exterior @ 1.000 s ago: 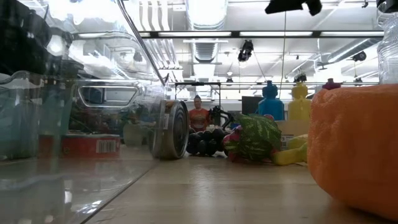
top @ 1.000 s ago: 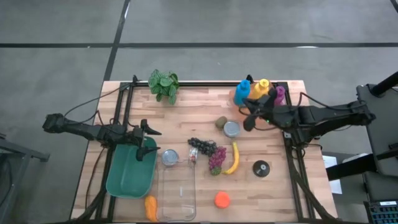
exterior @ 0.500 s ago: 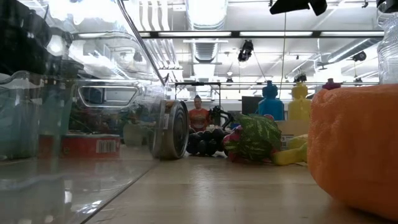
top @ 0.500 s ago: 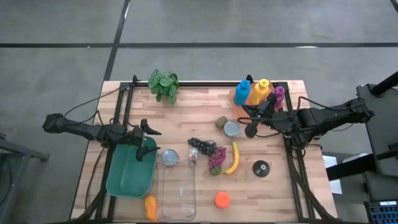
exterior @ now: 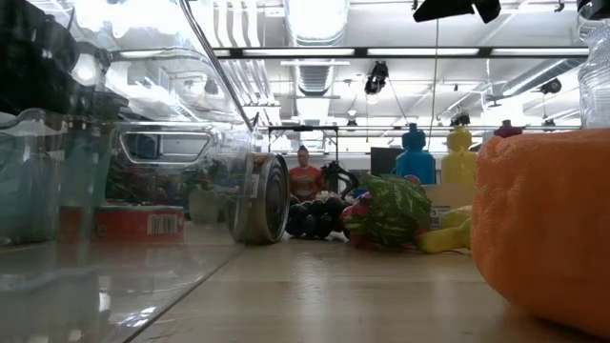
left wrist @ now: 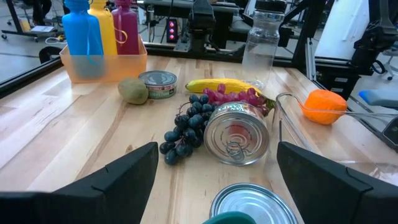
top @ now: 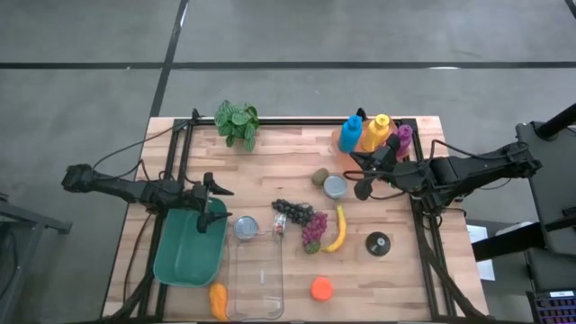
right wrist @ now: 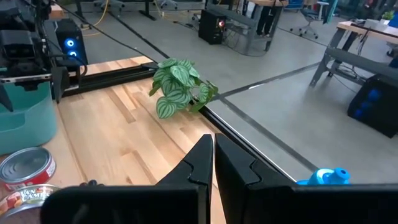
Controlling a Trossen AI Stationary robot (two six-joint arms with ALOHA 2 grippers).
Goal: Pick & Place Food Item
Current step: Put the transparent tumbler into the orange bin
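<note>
Food lies at the table's middle: a yellow banana (top: 338,229), dark grapes (top: 292,211), red grapes (top: 313,232), a kiwi (top: 319,177), an upright tin (top: 335,187) and a tin on its side (top: 245,227). An orange (top: 321,288) lies near the front edge. My left gripper (top: 216,205) stands open at the left, over the far rim of a green bin (top: 189,247); nothing is between its fingers (left wrist: 217,168). My right gripper (top: 362,189) hovers shut beside the upright tin, high above the table (right wrist: 211,162), holding nothing.
A clear box (top: 256,279) stands at the front with an orange carrot-like piece (top: 217,301) beside it. There is a second upright tin, a black lid (top: 378,242), coloured bottles in a tray (top: 373,133) at the far right and a potted plant (top: 237,123) at the far edge.
My right gripper has swung a little toward the table's near edge, away from the bottles, still shut, and has then kept still. Nothing on the table has moved.
</note>
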